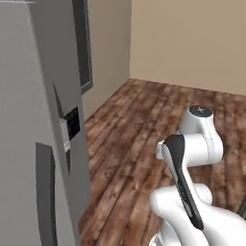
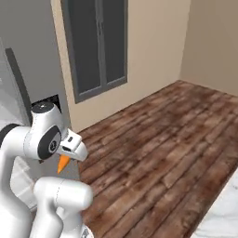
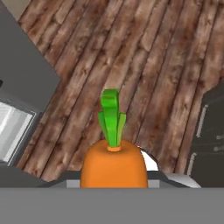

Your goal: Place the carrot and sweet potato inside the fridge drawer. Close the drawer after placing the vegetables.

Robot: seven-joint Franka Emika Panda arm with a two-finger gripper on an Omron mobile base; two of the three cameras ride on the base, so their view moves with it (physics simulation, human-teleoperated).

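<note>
The jaws are clamped on the carrot (image 3: 114, 168), a smooth, bright-orange tapered root with a short green leafy top (top pointing away from the hand). In the right base view its orange tip (image 2: 63, 163) projects below the white wrist, beside the grey fridge (image 2: 28, 42). Beneath it lies the wooden plank floor (image 3: 144, 57), brown and grained.

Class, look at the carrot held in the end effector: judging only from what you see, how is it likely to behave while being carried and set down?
The carrot probably stays stiff: its green top stands straight out, not drooping. Its tapered, rounded body might slip in the shut end effector, since the orange tip hangs below it. Set down on a flat surface, it would likely roll in a curve.
</note>
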